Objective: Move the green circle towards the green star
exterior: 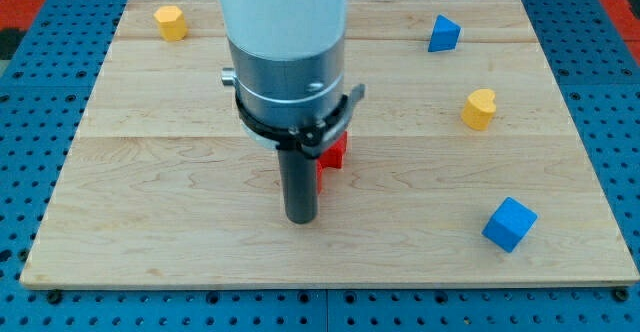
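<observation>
No green circle and no green star show in the camera view; the arm's wide body hides the board's top middle. My tip [301, 218] stands at the board's lower middle. A red block [333, 153], shape unclear, sits just up and right of the tip, partly hidden by the rod and touching or nearly touching it.
A yellow block [171, 21] lies at the top left. A blue block [444, 33] lies at the top right. A yellow block [479, 108] sits at the right. A blue cube [509, 223] sits at the lower right. The wooden board [150, 222] rests on a blue pegboard.
</observation>
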### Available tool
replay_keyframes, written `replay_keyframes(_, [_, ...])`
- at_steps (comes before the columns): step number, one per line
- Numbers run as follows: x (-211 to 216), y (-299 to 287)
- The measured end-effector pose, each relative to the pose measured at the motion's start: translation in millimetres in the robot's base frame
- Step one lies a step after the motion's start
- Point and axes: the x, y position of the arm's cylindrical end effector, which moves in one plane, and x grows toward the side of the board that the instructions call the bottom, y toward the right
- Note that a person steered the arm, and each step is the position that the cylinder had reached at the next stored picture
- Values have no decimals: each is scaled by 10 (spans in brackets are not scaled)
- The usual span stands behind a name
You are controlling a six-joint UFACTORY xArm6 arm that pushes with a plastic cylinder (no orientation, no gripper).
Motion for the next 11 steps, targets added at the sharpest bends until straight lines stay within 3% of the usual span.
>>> replay_keyframes(1, [231, 243])
replay_keyframes(2, [94, 720])
replay_keyframes(3, [-362, 894])
replay_keyframes(6, [-1011, 444])
replay_keyframes(7, [-1091, 636])
replay_keyframes(9, [-708, 720])
replay_keyframes(11, [-1008, 358])
